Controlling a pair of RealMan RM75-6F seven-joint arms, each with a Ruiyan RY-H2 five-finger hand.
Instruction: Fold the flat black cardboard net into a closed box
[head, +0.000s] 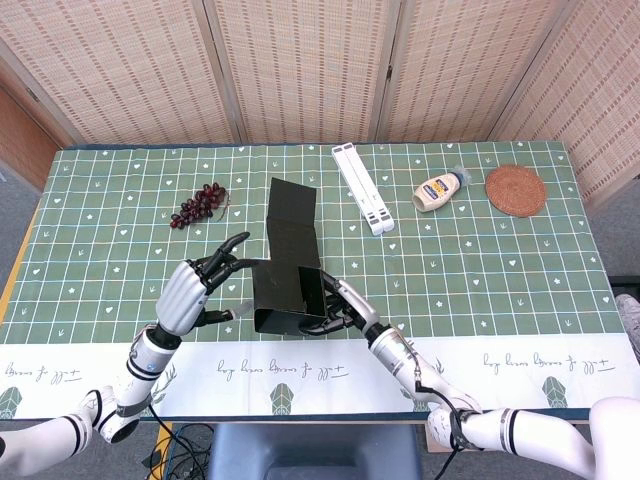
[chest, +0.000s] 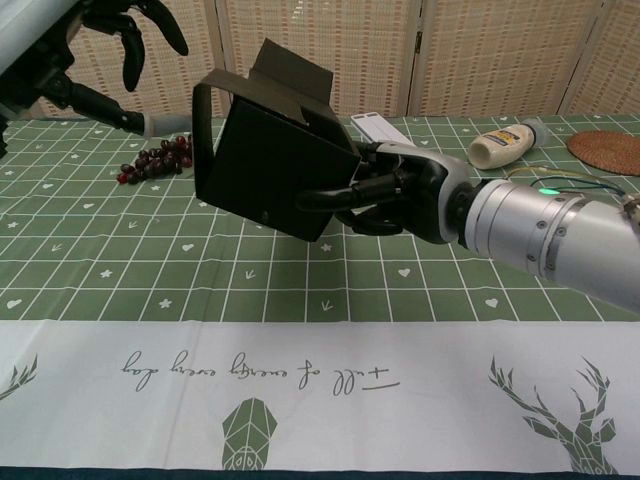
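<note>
Head view: the half-folded black cardboard box (head: 286, 290) sits raised over the green checked tabletop (head: 500, 270), the right hand (head: 340, 308) clamped on its side to steady it; the left hand (head: 196, 285) spreads empty beside a flap

Chest view: same grip – box tilted, off the cloth

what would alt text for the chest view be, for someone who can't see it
The robot's right hand grips a partly folded black cardboard box and holds it above the green grid-patterned tablecloth, while the left hand hovers with fingers spread at the upper left. A bunch of dark grapes lies behind it.
</note>
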